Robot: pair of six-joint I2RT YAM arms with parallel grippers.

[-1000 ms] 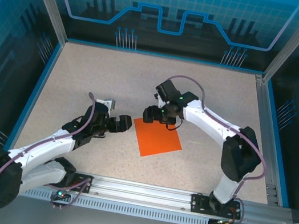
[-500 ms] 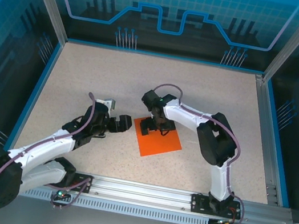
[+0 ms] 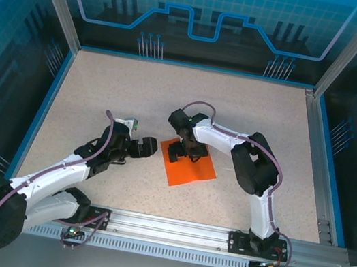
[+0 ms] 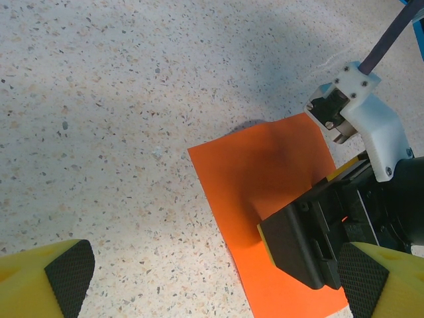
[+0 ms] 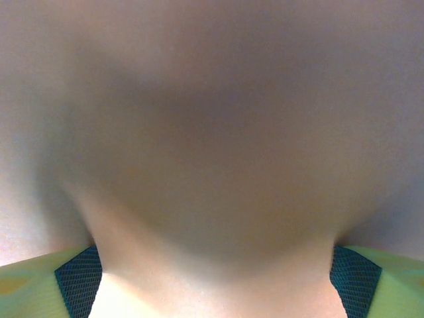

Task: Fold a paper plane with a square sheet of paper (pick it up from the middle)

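Note:
The square sheet of paper [image 3: 194, 171], bright orange, lies flat on the speckled table. The left wrist view shows its far-left corner [image 4: 265, 179]. My right gripper [image 3: 183, 152] points down on the sheet's far-left part, and its black finger [image 4: 306, 246] rests on the orange surface. Its jaws stand wide apart; in the right wrist view the gripper [image 5: 216, 288] is pressed close to a blurred surface. My left gripper [image 3: 150, 146] hovers open just left of the sheet, its jaws [image 4: 215, 278] wide with nothing between them. The paper plane is out of view.
The speckled table [image 3: 102, 92] is ringed by a blue rim [image 3: 41, 109] and transparent blue walls. A metal rail [image 3: 168, 232] with both arm bases runs along the near edge. The right arm's elbow [image 3: 256, 164] folds up just right of the sheet.
The right arm has folded its elbow inward and its gripper has come down onto the sheet's far-left part. The left arm and the sheet have stayed put.

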